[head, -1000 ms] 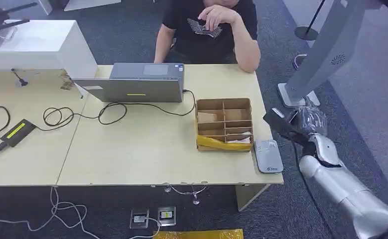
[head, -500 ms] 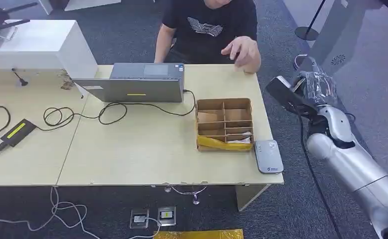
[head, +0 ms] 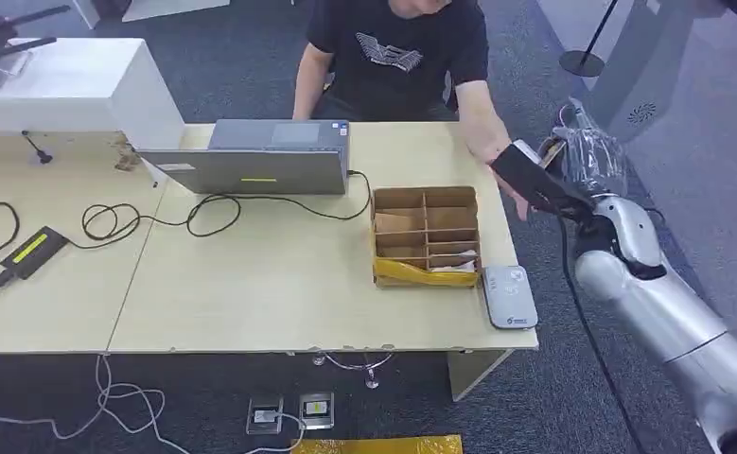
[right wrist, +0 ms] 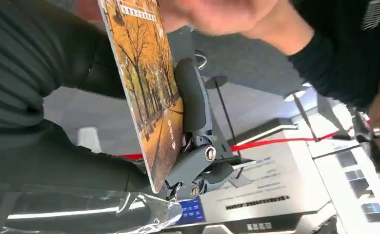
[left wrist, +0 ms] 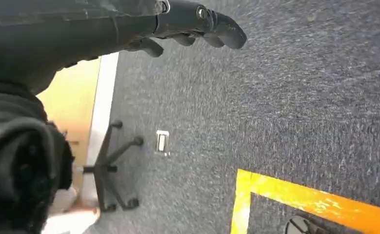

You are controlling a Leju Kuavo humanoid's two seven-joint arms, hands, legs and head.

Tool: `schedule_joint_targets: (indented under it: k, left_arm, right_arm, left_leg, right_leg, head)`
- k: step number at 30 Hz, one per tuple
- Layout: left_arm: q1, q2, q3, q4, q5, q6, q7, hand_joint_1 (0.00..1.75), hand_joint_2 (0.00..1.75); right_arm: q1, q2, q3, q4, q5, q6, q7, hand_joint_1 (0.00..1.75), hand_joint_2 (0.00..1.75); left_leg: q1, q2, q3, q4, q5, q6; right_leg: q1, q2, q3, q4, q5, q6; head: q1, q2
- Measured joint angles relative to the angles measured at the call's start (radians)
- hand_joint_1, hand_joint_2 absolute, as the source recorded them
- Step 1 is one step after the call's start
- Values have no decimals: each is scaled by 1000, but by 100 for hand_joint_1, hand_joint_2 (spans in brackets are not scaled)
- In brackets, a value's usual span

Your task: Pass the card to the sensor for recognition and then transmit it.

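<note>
1. Table [head: 279, 303] spans the left and centre of the head view; the person [head: 397, 57] sits behind its far edge, top centre.
2. Laptop [head: 260, 161] lies at the far edge, centre; its cable [head: 213, 213] trails to the left, to the adapter [head: 33, 251] at left.
3. Divided box [head: 427, 236] sits right of centre; the sensor [head: 508, 296] lies just beside its lower-right corner, at the table's near right edge.
4. Right hand [head: 587, 165] is at upper right, beyond the table's right edge, holding the card [right wrist: 146, 83]; the person's hand [head: 497, 156] is beside it.
5. Left hand [left wrist: 188, 24] hangs above the floor [left wrist: 300, 97].
</note>
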Motion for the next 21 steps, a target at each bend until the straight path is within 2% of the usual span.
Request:
schedule_joint_targets:
  k: [8, 13, 14, 15, 16, 18, 21]
  left_arm:
    - [0, 0, -47, 0, -77, -16, -45, 0, 0]
    - [0, -1, -77, 0, -105, -24, -45, 0, 0]
    - [-1, -1, -82, 0, -114, -27, -45, 0, 0]
    - [-1, -1, -89, 0, -124, -31, -45, 0, 0]
    - [-2, 0, -97, 0, -137, -38, -45, 0, 0]
    - [-4, 0, -112, 0, -167, -50, -45, 0, 0]
    - [-8, 0, -145, 0, -218, -72, -47, 0, 0]
  right_arm:
    - [-1, 74, 24, 24, -7, -11, -29, 175, 175]
    - [8, 84, 24, 37, -4, -11, -24, 175, 175]
    - [12, 84, 24, 38, -1, -11, -20, 80, 175]
    - [17, 84, 24, 39, 1, -11, -16, 30, 175]
    - [21, 84, 23, 40, 2, -12, -12, 28, 175]
    - [31, 81, 22, 40, 15, -12, 1, 0, 175]
    - [51, 72, 17, 42, 43, -16, 23, 0, 175]
  left_leg:
    - [1, -1, 0, 0, 0, 0]
    - [0, 0, 0, 0, 0, 0]
    - [0, 0, 0, 0, 0, 0]
    - [0, 0, 0, 0, 0, 0]
    - [0, 0, 0, 0, 0, 0]
    - [0, 0, 0, 0, 0, 0]
    - [0, 0, 1, 0, 0, 0]
  right_leg:
    - [0, -1, 0, 0, 0, 0]
    - [0, 0, 0, 0, 0, 0]
    - [0, 0, 0, 0, 0, 0]
    - [0, 0, 0, 0, 0, 0]
    - [0, 0, 0, 0, 0, 0]
    - [0, 0, 0, 0, 0, 0]
    - [0, 0, 0, 0, 0, 0]
  head:
    - [0, 0]
    - [0, 0]
    - [0, 0]
    - [0, 0]
    - [0, 0]
    - [0, 0]
    - [0, 0]
